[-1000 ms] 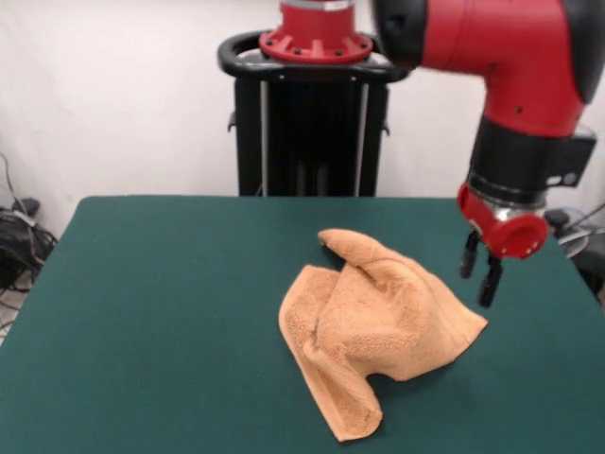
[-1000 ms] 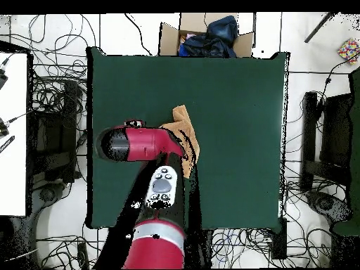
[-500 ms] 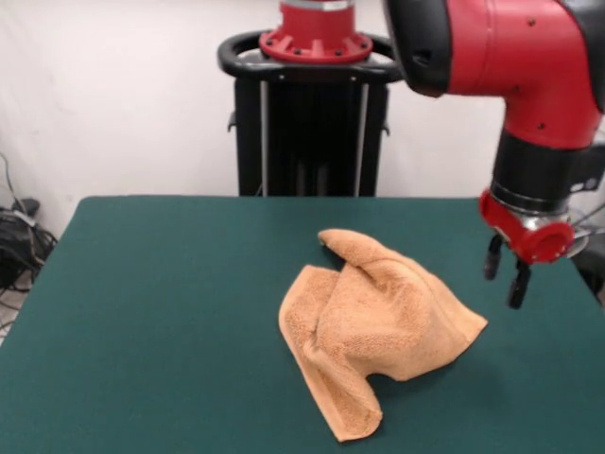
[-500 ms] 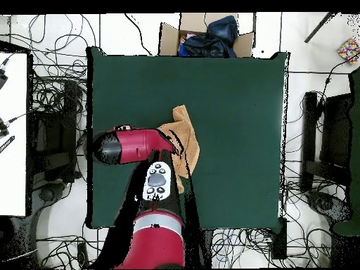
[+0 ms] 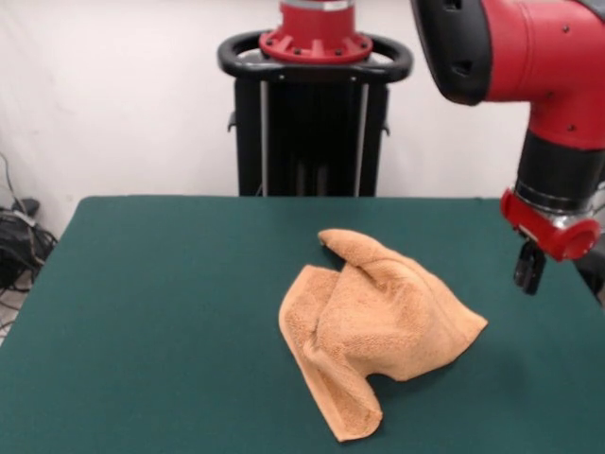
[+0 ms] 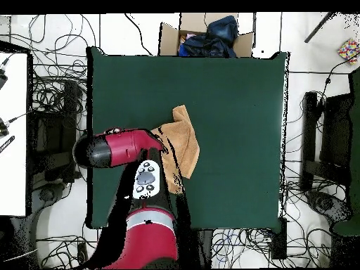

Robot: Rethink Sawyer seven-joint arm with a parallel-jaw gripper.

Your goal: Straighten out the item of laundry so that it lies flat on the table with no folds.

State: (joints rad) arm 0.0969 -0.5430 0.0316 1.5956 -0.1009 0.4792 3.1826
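Your wide dark green felt tabletop (image 5: 142,312) carries the orange-tan terry cloth towel (image 5: 378,326) just right of centre in the front view, still crumpled, with folded flaps and a raised ridge. Flattening looks barely begun. The black end effector (image 5: 529,268) hangs empty over the tabletop's right edge; it is closed. Since a second ago it has drifted rightward, away from the towel, which has not moved.

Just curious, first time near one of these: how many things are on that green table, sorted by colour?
Orange-tan: 1, the crumpled towel.
Any other colour: 0 on the table.
Total: 1.
The red arm's gripper hangs beside the towel, touching nothing.
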